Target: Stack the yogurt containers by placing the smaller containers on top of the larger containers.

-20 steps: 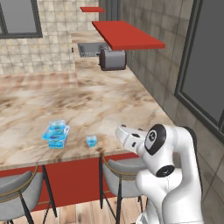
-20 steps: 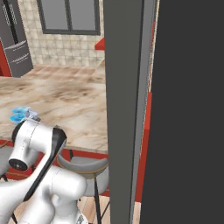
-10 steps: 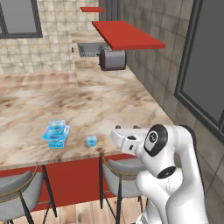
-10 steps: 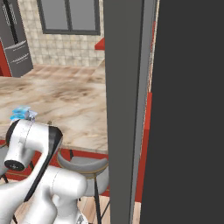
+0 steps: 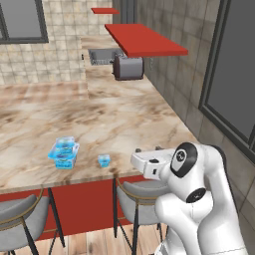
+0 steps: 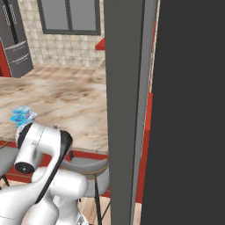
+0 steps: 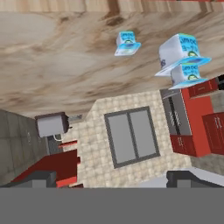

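1. Three light-blue, squarish plastic yogurt tubs stand on the marbled beige table [image 5: 114, 114], near its front edge above the red panel.
2. The widest light-blue tub with the broad flared rim [image 5: 63, 157] sits to the left in the left base view; the mid-sized light-blue tub [image 5: 65, 144] rests on top of it, so the two form one stack.
3. The tiny cube-like light-blue cup [image 5: 103, 160] stands alone on the table, just to the right of the stack and apart from it.
4. In the hand view the whole scene appears upside down: the stack shows at upper right, the widest tub [image 7: 180, 51] large and the mid-sized tub [image 7: 189, 74] against it, with the tiny cup [image 7: 127, 43] to their left.
5. In the right base view the stack [image 6: 23, 117] shows at the far left, just above the white arm's shoulder.
6. The hand [image 5: 144, 160] is level with the table's front edge, to the right of the tiny cup and not touching it; its fingers are spread wide and it has hold of nothing.
7. Two grey-seated bar stools [image 5: 137, 191] stand under the table's front edge.
8. A silver toaster [image 5: 128, 67] sits at the far end of the table, beneath a red wall shelf [image 5: 144, 40].
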Robot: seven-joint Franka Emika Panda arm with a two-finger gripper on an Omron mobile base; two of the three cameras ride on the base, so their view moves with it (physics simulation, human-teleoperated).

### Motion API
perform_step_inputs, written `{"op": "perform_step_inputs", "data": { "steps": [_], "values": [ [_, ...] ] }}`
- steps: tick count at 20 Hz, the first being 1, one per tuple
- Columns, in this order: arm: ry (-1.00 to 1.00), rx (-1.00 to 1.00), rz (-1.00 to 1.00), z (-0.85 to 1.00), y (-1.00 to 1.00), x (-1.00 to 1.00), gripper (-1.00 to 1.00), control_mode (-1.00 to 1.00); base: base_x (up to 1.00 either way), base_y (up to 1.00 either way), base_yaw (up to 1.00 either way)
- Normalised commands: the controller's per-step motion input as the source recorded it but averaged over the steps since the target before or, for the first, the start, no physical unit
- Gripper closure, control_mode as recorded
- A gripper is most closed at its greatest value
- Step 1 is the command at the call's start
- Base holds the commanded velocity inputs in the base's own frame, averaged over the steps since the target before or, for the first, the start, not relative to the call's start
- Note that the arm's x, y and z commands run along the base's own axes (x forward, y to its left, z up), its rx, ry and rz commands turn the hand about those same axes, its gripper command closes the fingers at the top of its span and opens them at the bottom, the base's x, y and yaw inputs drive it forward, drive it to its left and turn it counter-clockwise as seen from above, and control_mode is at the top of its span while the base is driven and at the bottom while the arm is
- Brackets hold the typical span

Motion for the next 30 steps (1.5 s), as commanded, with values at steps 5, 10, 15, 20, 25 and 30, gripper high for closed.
{"op": "perform_step_inputs", "data": {
  "steps": [5, 10, 15, 20, 25, 30],
  "values": [
    [0.23, -0.05, 0.00, -0.03, 0.51, -0.97, -1.00, -1.00, 0.00, 0.00, 0.00],
    [0.24, -0.13, 0.00, -0.05, 0.65, -0.96, -1.00, -1.00, 0.00, 0.00, 0.00],
    [0.26, -0.20, 0.00, -0.09, 0.69, -0.84, -1.00, -1.00, 0.00, 0.00, 0.00],
    [0.33, -0.16, 0.00, -0.07, 0.49, -0.69, -1.00, -1.00, 0.00, 0.00, 0.00],
    [0.38, -0.07, 0.00, -0.04, 0.37, -0.61, -1.00, -1.00, 0.00, 0.00, 0.00],
    [0.36, -0.03, 0.00, 0.00, 0.59, -0.51, -1.00, -1.00, 0.00, 0.00, 0.00]
  ]
}}
